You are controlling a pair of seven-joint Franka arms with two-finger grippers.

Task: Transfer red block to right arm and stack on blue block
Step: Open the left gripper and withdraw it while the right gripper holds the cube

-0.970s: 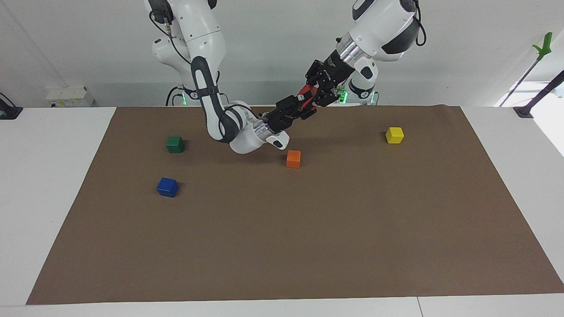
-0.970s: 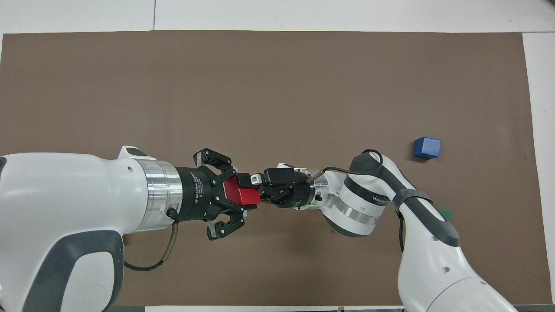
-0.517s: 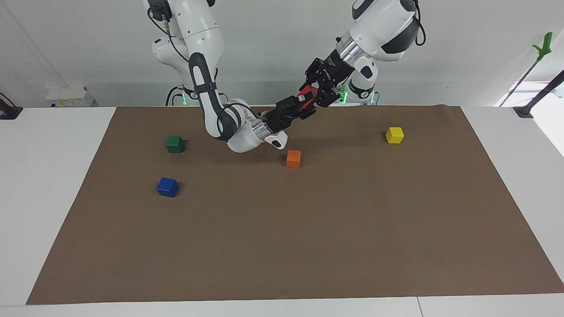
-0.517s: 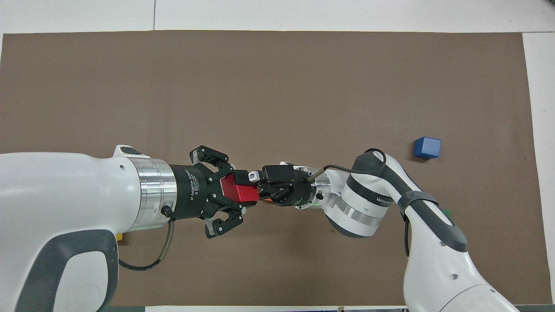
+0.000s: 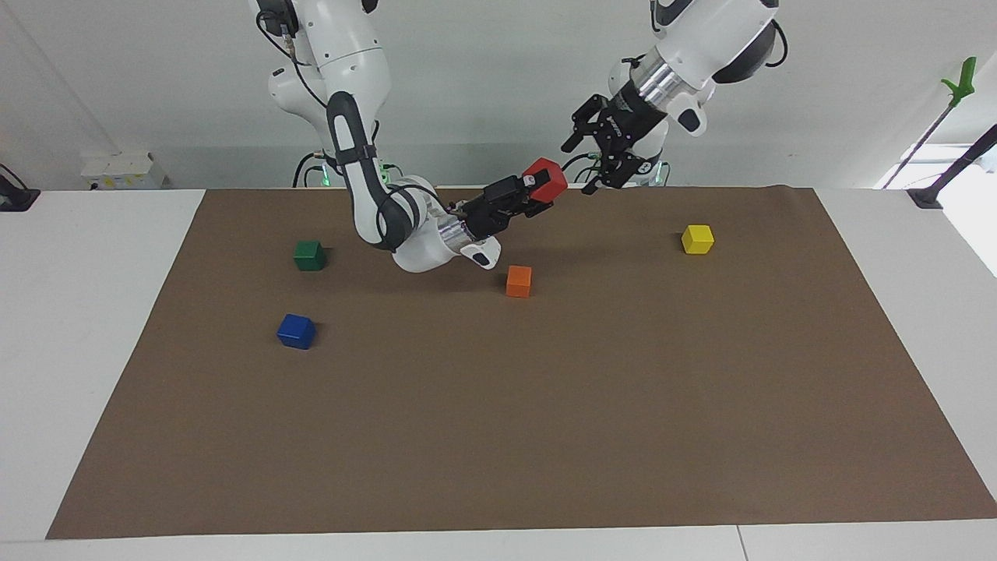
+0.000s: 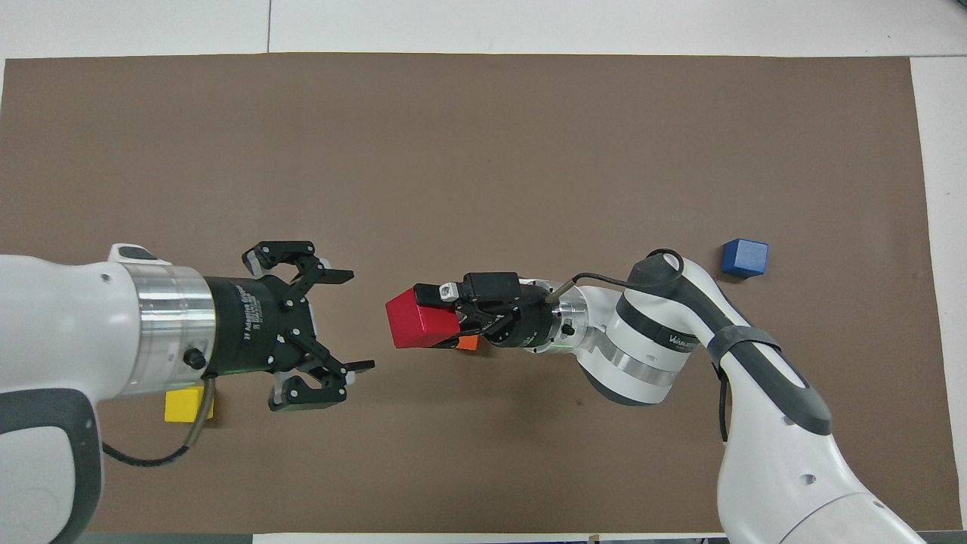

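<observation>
Brown matting [image 5: 498,405] covers the white table [image 5: 86,327], and a plain pale wall stands at the robots' end.

2 white arms reach over the mat. The right arm [image 5: 366,171] bends low, and its right gripper [image 5: 537,189] is pinching the red block [image 5: 544,179] up in the air. The fingers are mostly hidden by the block and the black gripper body, so only a bit of them shows in the overhead view. The red block hangs over the orange block [image 5: 519,280]. From overhead, only a thin orange edge [image 6: 468,343] peeks out under the gripper.

The left gripper [image 5: 586,160] hangs in the air beside the red block, apart from it, with its fingers spread wide and nothing between them. From overhead, the left arm hides part of the yellow block [image 6: 187,403].

The blue block [image 5: 296,331] sits on the mat toward the right arm's end, well apart from both grippers. The green block [image 5: 309,255] sits near it, closer to the robots. From overhead the right arm hides the green block.
</observation>
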